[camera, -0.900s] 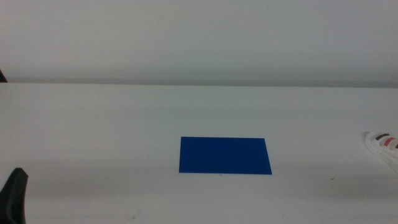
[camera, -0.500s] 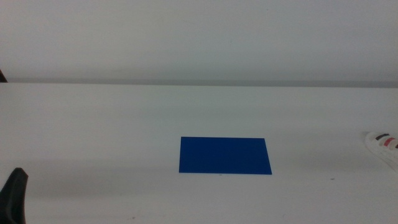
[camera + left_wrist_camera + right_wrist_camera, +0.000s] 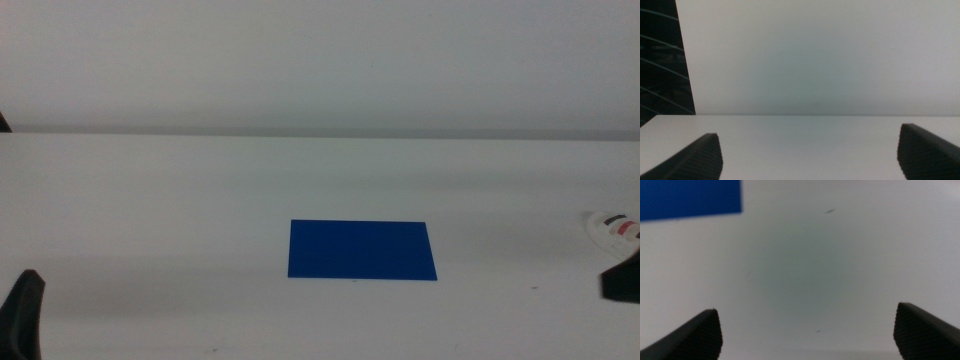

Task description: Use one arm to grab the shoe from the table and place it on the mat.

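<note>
The blue mat [image 3: 362, 250] lies flat in the middle of the white table [image 3: 200, 200]. The white shoe [image 3: 615, 226], with a red-pink strap, sits at the far right edge of the middle view, partly cut off. My right gripper [image 3: 622, 280] enters as a dark shape at the right edge, just in front of the shoe. In the right wrist view its jaws [image 3: 807, 335] stand wide apart over bare table, with a corner of the mat [image 3: 690, 199] in view; the shoe is not in that view. My left gripper [image 3: 22, 315] waits at the bottom left, open [image 3: 810, 155].
The table's far edge meets a pale wall [image 3: 320, 60]. A dark area [image 3: 660, 60] shows beside the wall in the left wrist view.
The right gripper has come into the middle view at the right edge and now covers the shoe's near part. The left gripper, mat and shoe have not moved.
</note>
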`<control>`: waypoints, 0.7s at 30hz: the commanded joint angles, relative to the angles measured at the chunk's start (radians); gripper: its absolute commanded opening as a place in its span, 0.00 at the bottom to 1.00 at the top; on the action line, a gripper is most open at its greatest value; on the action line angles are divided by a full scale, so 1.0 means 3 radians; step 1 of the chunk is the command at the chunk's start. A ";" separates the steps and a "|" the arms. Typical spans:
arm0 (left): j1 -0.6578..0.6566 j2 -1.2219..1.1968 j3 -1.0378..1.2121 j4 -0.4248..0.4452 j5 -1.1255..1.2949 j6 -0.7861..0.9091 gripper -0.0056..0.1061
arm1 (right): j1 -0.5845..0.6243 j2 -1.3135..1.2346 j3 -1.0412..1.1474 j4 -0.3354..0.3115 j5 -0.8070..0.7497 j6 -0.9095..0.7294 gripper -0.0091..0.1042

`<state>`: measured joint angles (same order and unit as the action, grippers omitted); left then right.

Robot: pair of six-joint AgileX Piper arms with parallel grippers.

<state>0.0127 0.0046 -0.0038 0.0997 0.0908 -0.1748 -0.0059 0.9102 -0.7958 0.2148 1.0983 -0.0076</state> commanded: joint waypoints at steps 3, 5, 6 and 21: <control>-0.0014 -0.0136 0.0142 -0.0007 -0.0038 -0.0019 0.89 | -0.0020 0.0278 -0.0022 0.0143 0.0004 -0.0351 0.88; -0.0014 -0.0136 0.0142 -0.0007 -0.0038 -0.0019 0.89 | -0.0020 0.0406 -0.0038 0.0073 -0.0001 -0.0351 0.88; -0.0014 -0.0136 0.0142 -0.0007 -0.0038 -0.0019 0.89 | -0.0020 0.0473 -0.0087 0.0016 0.0020 -0.0351 0.88; -0.0014 -0.0136 0.0142 -0.0007 -0.0038 -0.0019 0.89 | -0.1215 0.2110 -0.1545 -0.1021 0.0533 -0.0614 0.85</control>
<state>0.0127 0.0046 -0.0038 0.0997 0.0908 -0.1748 -0.3580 1.5058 -1.2409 -0.0434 1.2128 -0.1696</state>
